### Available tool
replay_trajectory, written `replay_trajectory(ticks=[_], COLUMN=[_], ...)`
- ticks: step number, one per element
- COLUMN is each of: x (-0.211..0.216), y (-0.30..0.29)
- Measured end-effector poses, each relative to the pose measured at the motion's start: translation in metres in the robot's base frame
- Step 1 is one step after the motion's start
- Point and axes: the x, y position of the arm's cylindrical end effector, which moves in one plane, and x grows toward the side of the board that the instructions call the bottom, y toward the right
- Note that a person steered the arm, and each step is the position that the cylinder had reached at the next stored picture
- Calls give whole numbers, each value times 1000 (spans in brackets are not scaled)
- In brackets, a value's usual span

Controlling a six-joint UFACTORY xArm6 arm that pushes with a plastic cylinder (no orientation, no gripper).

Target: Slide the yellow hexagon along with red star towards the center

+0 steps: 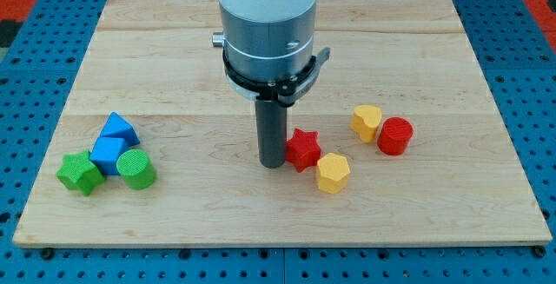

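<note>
My tip (273, 164) is down on the worktop (174, 75), planted right against the view's left side of the red star (303, 149). Touching, or as good as touching; there's no visible gap between rod and star. And look at the line-up: the yellow hexagon (333, 173) sits just beside the star, toward the view's right and a shade lower, the two blocks in contact or very nearly so.

That arrangement looks awkward to me. The pair already lies a little right of the board's middle and low, so a push from this side would carry them rightward, away from centre. My judgement: the tip will need to come around to the far side, or beneath the hexagon, to drive both up and left together.

As for a hand, there isn't one here. The arm ends in a plain dark rod, nothing to spread or clamp, nothing held; it can only nudge.

Elsewhere, out of play: a second yellow block (367, 122), shape hard to call, touching a red cylinder (395, 135) further to the view's right. Over at the view's left, a tight cluster: blue triangular block (118, 129), blue cube (108, 153), green star (80, 173), green cylinder (136, 169). All well apart from the action.

Risk I'd flag: star points are slippery contact surfaces, so the hexagon could peel off sideways mid-push.
</note>
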Motion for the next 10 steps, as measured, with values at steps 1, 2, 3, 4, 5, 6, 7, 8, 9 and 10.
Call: replay_trajectory(ticks=[1, 2, 3, 4, 5, 6, 7, 8, 9, 10], x=[11, 58, 79, 77, 63, 59, 40, 16, -7, 9], y=[0, 10, 102, 95, 86, 108, 61, 24, -10, -12])
